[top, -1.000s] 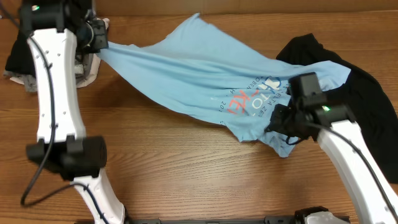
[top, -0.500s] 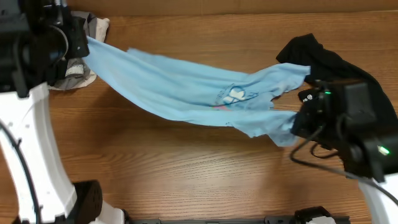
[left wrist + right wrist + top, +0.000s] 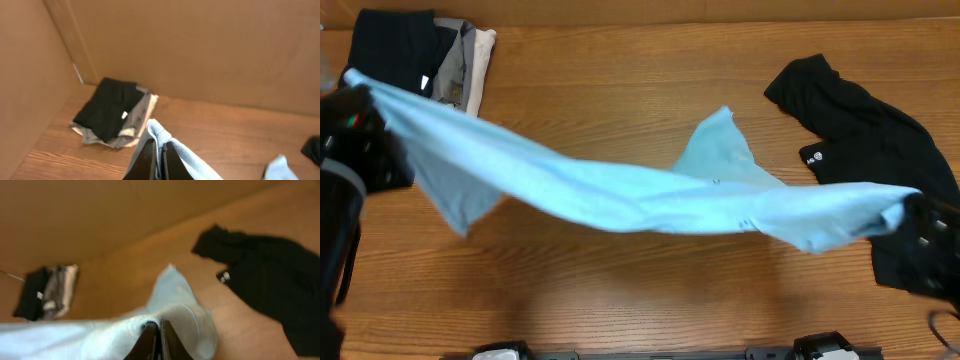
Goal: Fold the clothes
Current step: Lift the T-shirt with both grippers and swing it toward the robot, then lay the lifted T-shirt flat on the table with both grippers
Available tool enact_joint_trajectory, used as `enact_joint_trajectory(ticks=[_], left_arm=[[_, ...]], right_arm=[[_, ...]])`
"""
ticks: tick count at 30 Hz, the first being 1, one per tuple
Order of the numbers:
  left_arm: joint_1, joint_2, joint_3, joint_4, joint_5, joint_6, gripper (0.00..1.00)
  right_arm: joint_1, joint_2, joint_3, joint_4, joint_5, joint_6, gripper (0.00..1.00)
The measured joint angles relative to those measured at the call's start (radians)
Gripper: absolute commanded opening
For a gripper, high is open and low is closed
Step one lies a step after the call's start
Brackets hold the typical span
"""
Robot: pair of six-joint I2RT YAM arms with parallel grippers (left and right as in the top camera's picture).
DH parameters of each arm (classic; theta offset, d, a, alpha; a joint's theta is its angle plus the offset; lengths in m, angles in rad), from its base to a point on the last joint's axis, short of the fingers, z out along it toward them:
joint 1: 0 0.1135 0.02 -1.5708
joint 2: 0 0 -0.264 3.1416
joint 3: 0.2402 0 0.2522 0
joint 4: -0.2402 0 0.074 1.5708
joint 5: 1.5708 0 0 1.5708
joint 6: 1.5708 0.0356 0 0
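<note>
Over the table (image 3: 620,295), left gripper (image 3: 159,148) and right gripper (image 3: 159,326) pinch the T-shirt (image 3: 650,205) stretched left-right.

Wooden table (image 3: 620,290), brown wall (image 3: 200,50)

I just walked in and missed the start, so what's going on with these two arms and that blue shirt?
The two arms are working on the light blue T-shirt. The left gripper and right gripper each have their jaws shut on one end, so it hangs stretched between them over the table, not yet folded. A black garment lies crumpled at the right, untouched. A folded stack sits at the far left.
</note>
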Motion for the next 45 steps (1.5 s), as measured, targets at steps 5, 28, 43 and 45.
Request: enact_joint_trajectory(ticks=[5, 28, 43, 45], left_arm=[[0.000, -0.061, 0.000, -0.002, -0.053, -0.013, 0.04], [0.000, -0.275, 0.017, -0.057, -0.204, -0.069, 0.04], [0.000, 0.165, -0.035, -0.105, -0.215, -0.092, 0.04], [0.000, 0.251, -0.039, -0.090, -0.214, -0.092, 0.04]], right_arm=[[0.000, -0.004, 0.133, -0.003, 0.004, -0.009, 0.04], [0.000, -0.072, 0.361, -0.004, 0.004, -0.076, 0.04], [0.000, 0.332, 0.099, 0.099, 0.049, -0.129, 0.04], [0.000, 0.428, 0.089, 0.116, 0.048, -0.139, 0.04]])
